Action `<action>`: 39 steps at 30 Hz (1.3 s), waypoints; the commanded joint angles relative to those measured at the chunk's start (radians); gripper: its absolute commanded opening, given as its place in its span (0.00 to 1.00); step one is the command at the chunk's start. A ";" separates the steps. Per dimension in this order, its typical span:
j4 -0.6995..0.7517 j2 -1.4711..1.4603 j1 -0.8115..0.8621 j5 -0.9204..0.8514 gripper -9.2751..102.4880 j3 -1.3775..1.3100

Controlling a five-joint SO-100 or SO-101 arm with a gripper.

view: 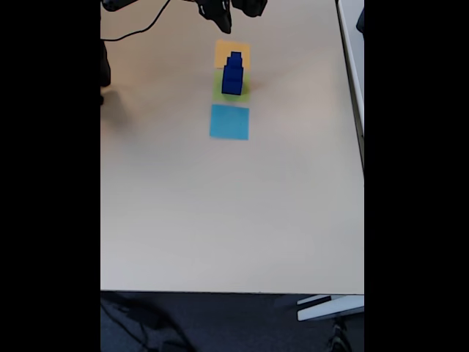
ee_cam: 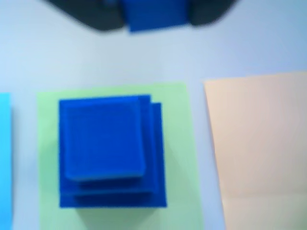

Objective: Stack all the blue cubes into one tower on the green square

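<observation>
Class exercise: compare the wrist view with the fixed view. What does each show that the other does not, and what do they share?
Only the wrist view: a small blue cube at the top edge between dark end effector parts, and the tower's stepped layers from above. Only the fixed view: most of the table, its near edge, a cable and the floor. Both share the tower on the green square, the orange square and the light-blue square.
</observation>
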 commanded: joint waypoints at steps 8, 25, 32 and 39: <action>-0.029 -0.066 0.017 -0.006 0.08 -0.121; -0.040 -0.133 0.051 -0.046 0.08 -0.141; -0.041 -0.150 0.055 -0.052 0.08 -0.146; -0.041 -0.172 0.057 -0.057 0.08 -0.158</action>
